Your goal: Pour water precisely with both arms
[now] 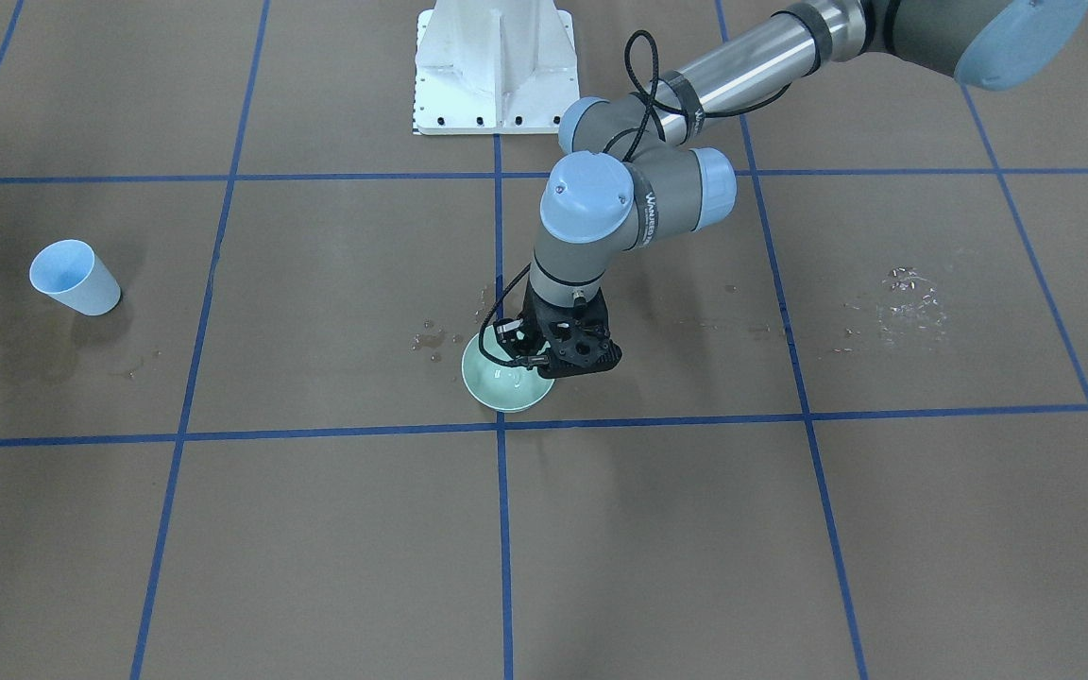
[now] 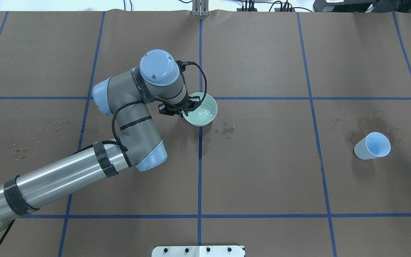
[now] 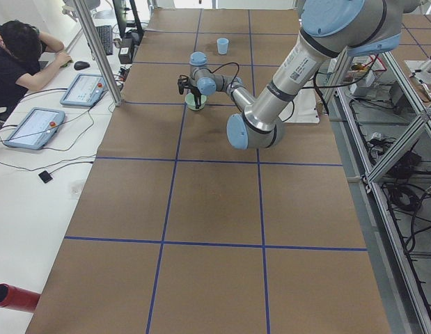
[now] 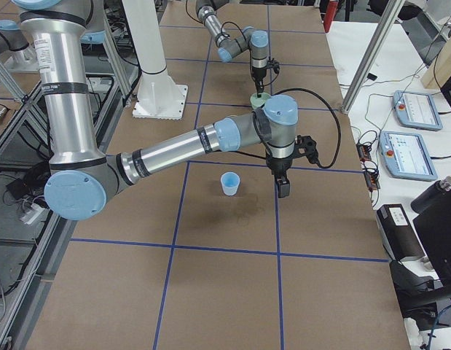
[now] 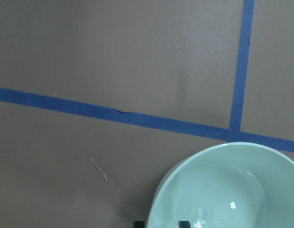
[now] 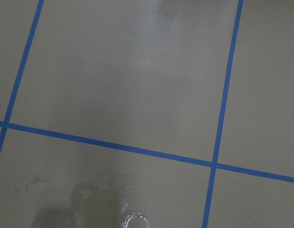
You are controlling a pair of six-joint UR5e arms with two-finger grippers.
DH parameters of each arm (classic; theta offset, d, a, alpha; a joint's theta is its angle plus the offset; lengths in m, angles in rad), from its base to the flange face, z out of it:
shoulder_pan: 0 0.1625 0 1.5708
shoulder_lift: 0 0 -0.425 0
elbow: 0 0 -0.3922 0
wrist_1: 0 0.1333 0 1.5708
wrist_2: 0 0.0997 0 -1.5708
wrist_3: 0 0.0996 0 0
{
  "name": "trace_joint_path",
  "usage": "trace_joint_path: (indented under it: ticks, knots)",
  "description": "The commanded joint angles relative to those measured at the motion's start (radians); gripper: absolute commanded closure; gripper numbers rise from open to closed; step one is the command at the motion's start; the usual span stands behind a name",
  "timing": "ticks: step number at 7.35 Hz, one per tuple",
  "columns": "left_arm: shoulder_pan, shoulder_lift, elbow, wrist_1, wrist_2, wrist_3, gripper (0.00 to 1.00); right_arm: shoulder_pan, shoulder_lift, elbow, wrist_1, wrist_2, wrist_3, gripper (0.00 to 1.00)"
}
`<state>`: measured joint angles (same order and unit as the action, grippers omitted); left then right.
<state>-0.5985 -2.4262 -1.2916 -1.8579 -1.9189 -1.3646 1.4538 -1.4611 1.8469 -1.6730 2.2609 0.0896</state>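
Note:
A pale green bowl [image 1: 504,385] [image 2: 203,110] [image 5: 232,190] stands near the table's middle, where blue tape lines cross. Water [image 5: 232,205] shows in it as faint glints. My left gripper [image 1: 530,359] [image 2: 185,109] [image 5: 161,223] is at the bowl's rim, one fingertip [image 5: 137,223] outside and one inside, closing on it. A light-blue cup [image 1: 75,277] [image 2: 372,145] [image 4: 229,183] stands upright on my right side. My right gripper [image 4: 283,189] hangs just beside the cup, apart from it; I cannot tell whether it is open.
Spilled drops [image 2: 227,129] lie beside the bowl and on the left side [image 1: 908,297]. Wet stains surround the cup [image 2: 373,123]. The white pedestal [image 1: 494,66] stands at the robot's edge. An operator [image 3: 20,56] sits at the far side with tablets [image 3: 83,89].

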Motion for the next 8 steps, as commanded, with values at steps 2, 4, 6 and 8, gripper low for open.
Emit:
trace_joint_path:
  ticks: [2, 4, 6, 8]
  knots:
    - [-0.026, -0.002, -0.098, 0.053, -0.02, -0.033, 1.0, 0.005, -0.005, -0.006, -0.042, 0.002, -0.063, 0.01]
    - [-0.111, 0.007, -0.214, 0.153, -0.129, -0.028, 1.0, 0.029, -0.019, -0.008, -0.098, 0.003, -0.155, 0.01]
    - [-0.182, 0.153, -0.361, 0.231, -0.193, 0.123, 1.0, 0.068, -0.092, -0.008, -0.106, 0.073, -0.23, 0.01]
    - [-0.277, 0.385, -0.509, 0.246, -0.259, 0.322, 1.0, 0.077, -0.187, -0.006, -0.1, 0.071, -0.223, 0.01]
